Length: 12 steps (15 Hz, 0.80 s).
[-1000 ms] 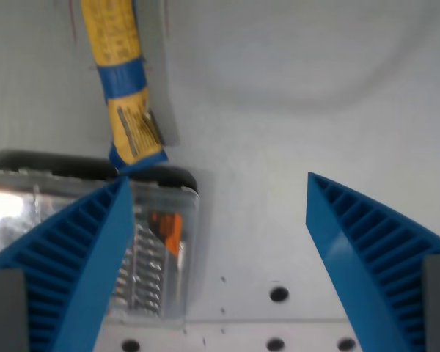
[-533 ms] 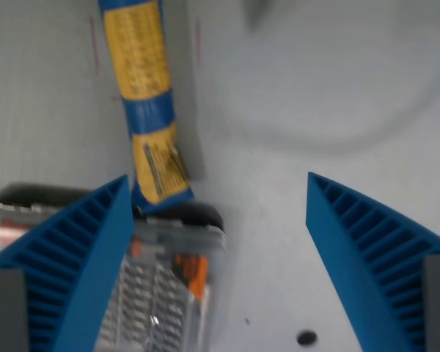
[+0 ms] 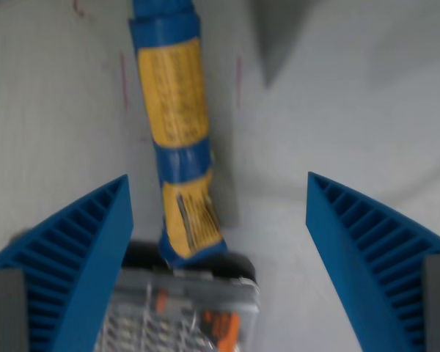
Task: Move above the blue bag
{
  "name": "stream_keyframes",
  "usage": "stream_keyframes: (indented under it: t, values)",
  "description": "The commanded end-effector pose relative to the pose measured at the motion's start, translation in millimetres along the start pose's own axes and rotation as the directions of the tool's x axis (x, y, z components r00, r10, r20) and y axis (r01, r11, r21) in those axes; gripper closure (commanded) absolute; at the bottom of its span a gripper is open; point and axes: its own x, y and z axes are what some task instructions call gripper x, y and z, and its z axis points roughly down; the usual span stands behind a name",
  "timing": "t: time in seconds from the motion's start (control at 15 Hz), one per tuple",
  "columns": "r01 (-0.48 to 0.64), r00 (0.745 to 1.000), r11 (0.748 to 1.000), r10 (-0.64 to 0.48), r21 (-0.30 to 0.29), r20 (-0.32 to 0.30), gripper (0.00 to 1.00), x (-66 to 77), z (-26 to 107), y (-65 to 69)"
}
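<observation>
The blue bag (image 3: pixel 177 128), a long narrow blue packet with yellow printed panels, lies on the white table and runs from the top of the wrist view down to the middle. Its lower end rests on the black edge of a clear plastic case (image 3: pixel 183 312). My gripper (image 3: pixel 218 198) is open, with its blue ribbed fingers (image 3: pixel 73 257) at the bottom left and bottom right. The bag's lower end lies between the fingers, closer to the one on the wrist view's left. Nothing is held.
The clear case with a black rim holds metal bits and an orange part, at the bottom centre. A grey shadow (image 3: pixel 279 44) falls on the white table (image 3: pixel 367 110) at the upper right.
The camera has moved forward along the bag: the bag and the case have slid down the view, the table's holes have left it, and more of the bag's length shows.
</observation>
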Motion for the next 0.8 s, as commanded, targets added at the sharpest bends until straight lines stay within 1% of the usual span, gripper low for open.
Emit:
stream_keyframes:
  t: [0.07,0.4,0.8]
  values:
    - [0.0,0.999,0.996,0.004,-0.094,0.039,0.0,15.8,8.6,-7.5]
    - [0.001,1.0,0.995,0.001,-0.104,0.016,0.0,21.6,24.3,-16.8]
    - [0.0,1.0,0.994,0.001,-0.106,0.01,0.0,23.7,33.4,-23.2]
